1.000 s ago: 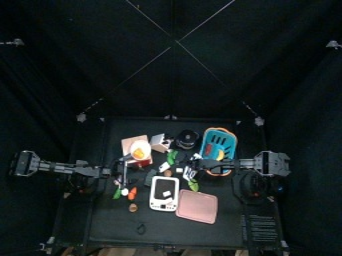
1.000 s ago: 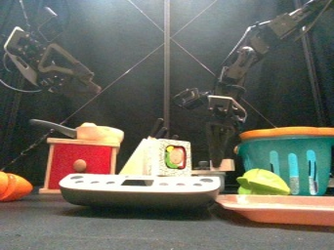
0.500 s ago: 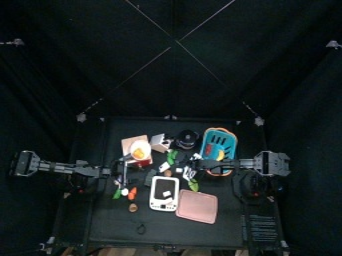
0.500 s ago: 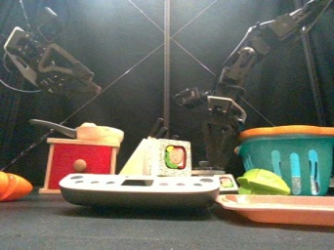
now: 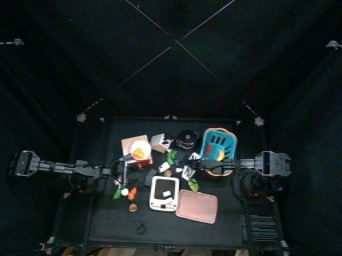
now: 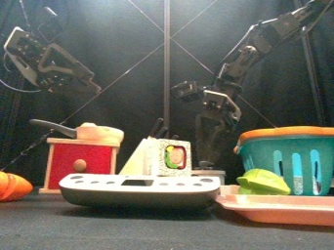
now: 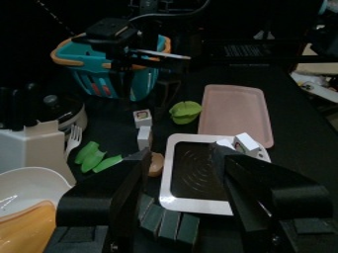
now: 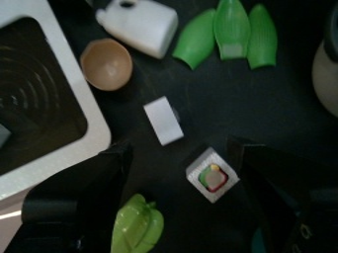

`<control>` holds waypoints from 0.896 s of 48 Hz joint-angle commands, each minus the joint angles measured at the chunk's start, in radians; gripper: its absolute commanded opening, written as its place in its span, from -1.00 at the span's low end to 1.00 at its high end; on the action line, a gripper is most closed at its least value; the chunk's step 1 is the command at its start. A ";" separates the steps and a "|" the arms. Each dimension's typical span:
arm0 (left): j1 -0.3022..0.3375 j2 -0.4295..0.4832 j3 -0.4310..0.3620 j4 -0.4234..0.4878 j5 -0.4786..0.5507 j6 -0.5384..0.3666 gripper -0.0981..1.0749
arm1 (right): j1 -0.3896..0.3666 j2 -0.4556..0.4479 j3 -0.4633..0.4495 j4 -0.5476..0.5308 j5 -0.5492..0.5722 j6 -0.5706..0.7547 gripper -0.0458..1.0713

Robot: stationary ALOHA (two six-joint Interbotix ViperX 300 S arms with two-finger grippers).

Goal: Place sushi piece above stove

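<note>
So the sushi (image 8: 212, 175) is sitting on the black table (image 8: 303, 128), not on the stove (image 7: 201, 172) yet. Right gripper (image 8: 185, 188) hangs just above it with jaws spread wide, nothing held, the piece showing in the gap between them. From the front, another sushi (image 6: 170, 155) piece shows on the stove (image 6: 141, 189), with the right gripper (image 6: 209, 110) up behind. A small white block (image 8: 162, 120) lies near the sushi, a green pepper (image 8: 137, 223) beside it, and green pods (image 8: 232, 36) further off. The teal basket (image 6: 288, 156) and the pink tray (image 6: 282, 207) are off to the right. Left gripper (image 7: 183, 188) rests near the stove, jaws apart, empty.
</note>
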 commanded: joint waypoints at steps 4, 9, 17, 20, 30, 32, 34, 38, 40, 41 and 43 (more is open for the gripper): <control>-0.043 0.002 -0.011 -0.037 -0.003 -0.002 0.66 | 0.028 -0.048 0.014 -0.012 -0.092 -0.009 0.92; -0.092 0.000 -0.015 -0.072 -0.003 -0.002 0.66 | 0.054 -0.057 0.031 -0.038 -0.135 0.003 0.92; -0.138 0.002 -0.017 -0.141 -0.003 -0.002 0.66 | 0.084 -0.071 0.063 -0.075 -0.288 -0.005 0.92; -0.140 0.002 -0.018 -0.166 -0.003 -0.002 0.66 | 0.084 -0.075 0.078 -0.091 -0.330 -0.006 0.92; -0.138 0.002 -0.018 -0.207 -0.003 0.000 0.66 | 0.081 -0.078 0.112 -0.144 -0.420 0.003 0.92; -0.138 0.002 -0.020 -0.212 -0.005 -0.002 0.66 | 0.080 -0.078 0.112 -0.147 -0.430 0.002 0.92; -0.138 0.002 -0.021 -0.221 -0.003 -0.002 0.66 | 0.080 -0.078 0.114 -0.150 -0.437 -0.005 0.92; -0.138 0.002 -0.023 -0.238 -0.003 -0.002 0.66 | 0.084 -0.078 0.114 -0.166 -0.454 -0.014 0.92; -0.140 0.002 -0.025 -0.245 -0.003 -0.002 0.66 | 0.086 -0.081 0.112 -0.187 -0.456 -0.014 0.92; -0.140 0.003 -0.025 -0.247 -0.003 -0.002 0.66 | 0.089 -0.081 0.110 -0.198 -0.457 -0.014 0.92; -0.144 0.011 -0.029 -0.252 -0.003 -0.002 0.66 | 0.100 -0.086 0.110 -0.218 -0.462 -0.012 0.92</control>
